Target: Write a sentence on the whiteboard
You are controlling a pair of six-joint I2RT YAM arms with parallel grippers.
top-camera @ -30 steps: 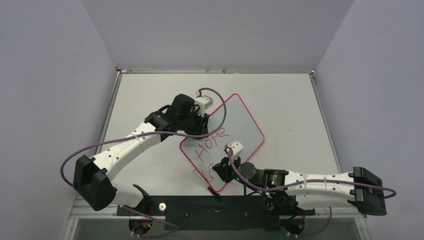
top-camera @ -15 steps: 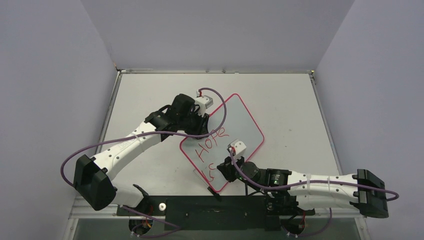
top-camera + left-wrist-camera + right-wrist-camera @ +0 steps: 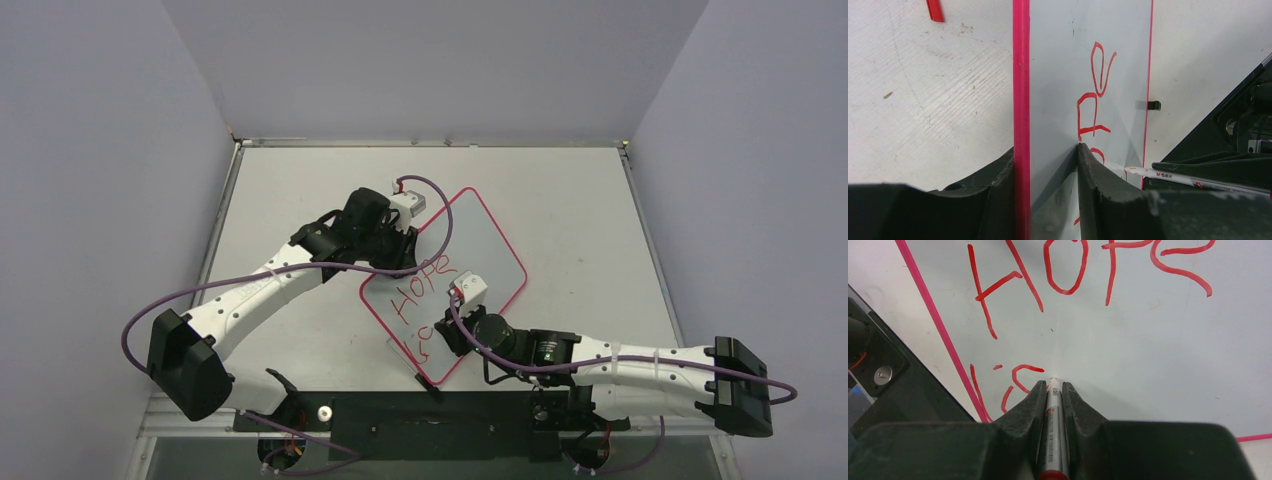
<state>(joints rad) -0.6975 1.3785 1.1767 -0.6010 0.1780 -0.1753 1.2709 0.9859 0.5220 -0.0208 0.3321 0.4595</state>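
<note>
grey table point(image 3: 560, 200) — whiteboard point(image 3: 480, 240) reads "hope" point(image 3: 1088, 270) — marker point(image 3: 1052, 430) in right fingers point(image 3: 1030, 407).

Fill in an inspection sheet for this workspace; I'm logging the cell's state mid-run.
Surface: grey-white table, scuffed and speckled.
Job's things: whiteboard lies angled, red-rimmed; sentence reads "HOPE", then a second word started beneath.
Clutter: small red scrap on the table beside the board; small black clip at the board's near rim.
Grippers: left gripper pinches the board's edge; right gripper holds the marker, tip at the board.
Cables: purple cables loop along both arms.
Surroundings: plain grey walls.
</note>
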